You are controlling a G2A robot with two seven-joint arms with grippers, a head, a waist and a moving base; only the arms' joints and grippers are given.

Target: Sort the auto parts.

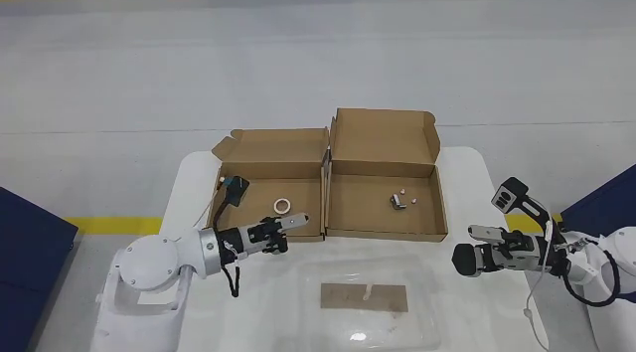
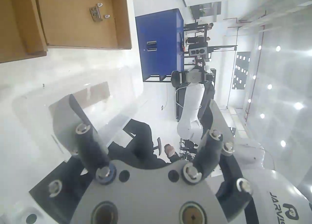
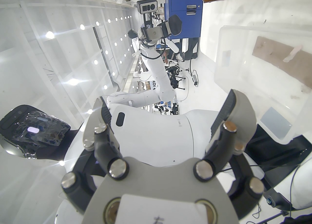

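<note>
A white ring [image 1: 282,205] lies in the left cardboard box [image 1: 298,168]. Small metal parts [image 1: 399,198] [image 2: 95,13] lie in the right cardboard box [image 1: 432,208] [image 2: 121,15]. My left gripper [image 1: 288,228] [image 2: 143,112] hangs open and empty at the left box's front edge, near the table's left side. Near the table's right edge my right gripper [image 1: 459,259] [image 3: 170,108] is open too, holding nothing, beside the clear tray [image 1: 427,282] [image 3: 234,47].
The clear plastic tray at the front centre holds a brown cardboard piece [image 1: 364,297] [image 3: 275,56] with a small pale part on it. My dark left wrist camera juts over the left box's left part. Both box lids stand open at the back.
</note>
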